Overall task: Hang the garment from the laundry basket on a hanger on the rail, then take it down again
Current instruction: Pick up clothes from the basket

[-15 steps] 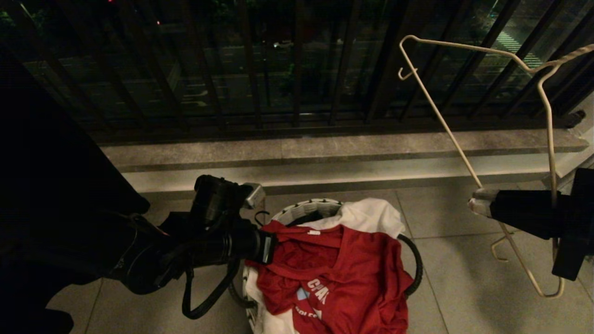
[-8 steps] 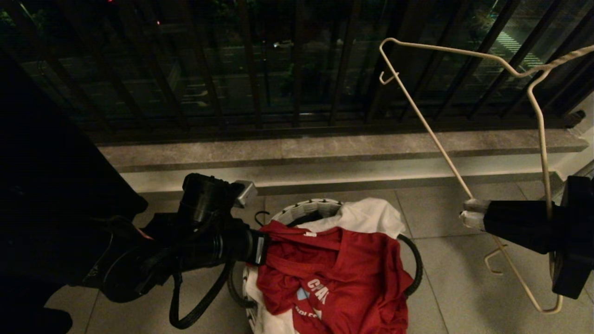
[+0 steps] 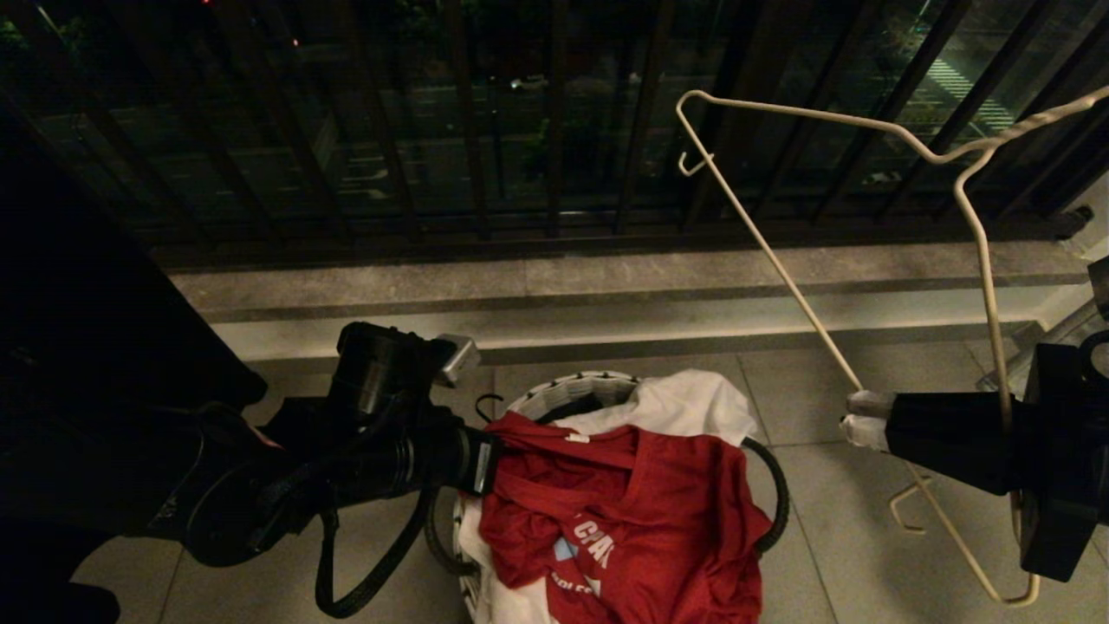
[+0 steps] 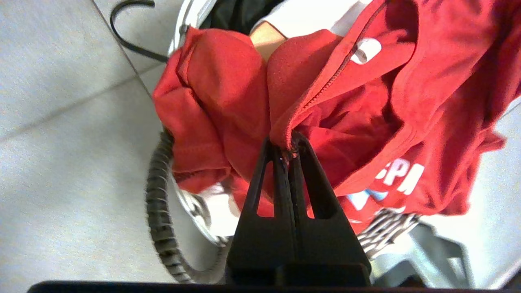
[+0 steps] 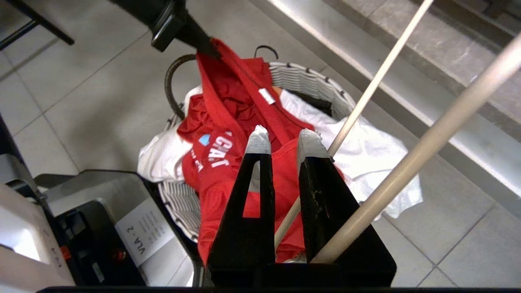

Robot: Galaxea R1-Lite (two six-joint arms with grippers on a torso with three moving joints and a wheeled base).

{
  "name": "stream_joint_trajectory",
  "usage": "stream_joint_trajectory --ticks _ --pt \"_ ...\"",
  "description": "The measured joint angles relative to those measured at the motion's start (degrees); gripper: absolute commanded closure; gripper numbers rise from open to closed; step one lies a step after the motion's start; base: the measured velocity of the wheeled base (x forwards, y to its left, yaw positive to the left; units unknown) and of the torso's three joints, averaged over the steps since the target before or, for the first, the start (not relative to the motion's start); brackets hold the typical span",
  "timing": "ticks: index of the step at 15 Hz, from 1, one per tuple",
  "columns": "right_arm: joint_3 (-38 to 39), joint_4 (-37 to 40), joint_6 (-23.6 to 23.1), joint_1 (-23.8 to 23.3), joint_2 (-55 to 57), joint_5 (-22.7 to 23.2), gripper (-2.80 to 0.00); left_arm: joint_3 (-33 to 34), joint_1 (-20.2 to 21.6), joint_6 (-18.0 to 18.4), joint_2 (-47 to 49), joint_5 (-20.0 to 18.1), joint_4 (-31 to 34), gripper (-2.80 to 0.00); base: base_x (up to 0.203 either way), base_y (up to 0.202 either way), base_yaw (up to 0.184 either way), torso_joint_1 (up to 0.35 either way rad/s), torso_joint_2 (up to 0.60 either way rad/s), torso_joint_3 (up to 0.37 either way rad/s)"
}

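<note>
Head view: I see the left gripper (image 3: pixel 487 462) at lower centre, gripping the shirt (image 3: pixel 624 511) in the basket (image 3: pixel 572 390). Left wrist: fingers (image 4: pixel 303 150) clenched on its collar. Right wrist: right gripper (image 5: pixel 283 140) grasps the hanger (image 5: pixel 366 99).

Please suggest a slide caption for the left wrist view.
Left gripper pinching the red T-shirt's collar above the white woven laundry basket.

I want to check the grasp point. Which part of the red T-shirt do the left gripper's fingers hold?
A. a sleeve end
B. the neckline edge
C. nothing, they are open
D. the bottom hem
B: in the left wrist view the fingers of the left gripper are shut on the stitched collar band of the red T-shirt.
</note>
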Motion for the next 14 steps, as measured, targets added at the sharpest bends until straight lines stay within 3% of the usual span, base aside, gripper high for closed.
stream_joint_trajectory --ticks 7,14 --pt "0.02 -0.05 0.12 0.2 1.19 0.01 0.0 0.42 0.82 3.52 -0.72 -0.02 0.37 0.0 0.0 0.0 0.0 0.0 0.0 0.0" --pt "0.09 -0.05 0.23 0.19 2.17 -0.06 0.0 1.06 0.79 3.41 -0.84 -0.13 -0.02 0.0 0.0 0.0 0.0 0.0 0.0 0.0"
